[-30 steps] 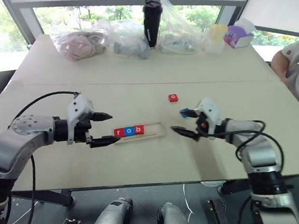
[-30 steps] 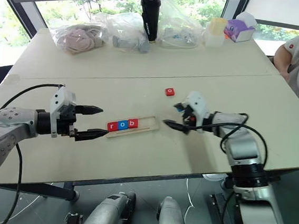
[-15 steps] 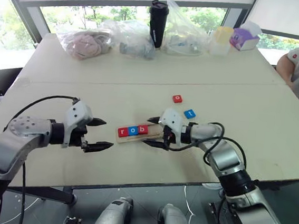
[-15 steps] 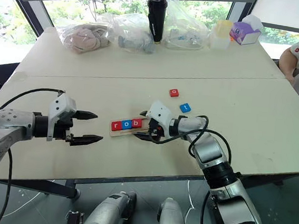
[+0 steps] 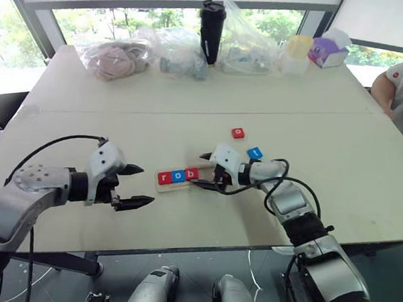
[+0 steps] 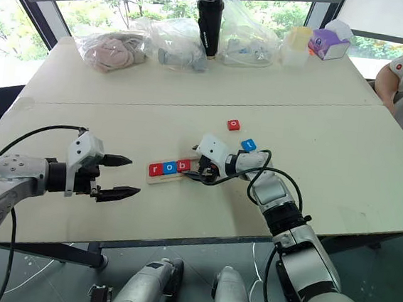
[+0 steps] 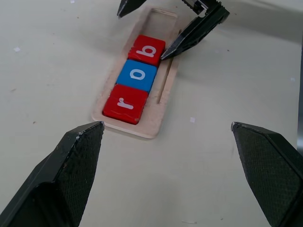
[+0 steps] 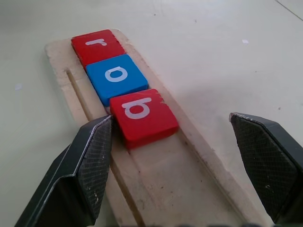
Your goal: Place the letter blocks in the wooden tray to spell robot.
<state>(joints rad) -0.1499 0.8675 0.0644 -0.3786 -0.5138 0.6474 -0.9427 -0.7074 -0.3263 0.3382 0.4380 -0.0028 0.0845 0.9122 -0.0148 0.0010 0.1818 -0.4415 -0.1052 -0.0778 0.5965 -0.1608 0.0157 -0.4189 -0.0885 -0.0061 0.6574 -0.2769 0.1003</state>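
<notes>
Tray lying crosswise on the table, three tiles seated.

The wooden tray (image 5: 184,178) is running left to right, reading "r", "o", "b" (image 7: 138,74). The right gripper (image 5: 205,170) is reaching leftward over its empty end, fingers spread wide; the left gripper (image 5: 138,185) is hovering nearby, wide open. Loose "o" (image 5: 238,133) and "t" (image 5: 255,153) tiles are lying beyond.

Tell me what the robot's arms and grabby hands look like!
Both arms are made of rounded silver-grey metal pieces with dark joints. A loose black cable loops along each one. The left gripper and right gripper each have a boxy white block at the wrist. From it stick out two black fingers that narrow to pointy tips. The insides of the fingers have a bumpy, criss-cross texture.
</notes>
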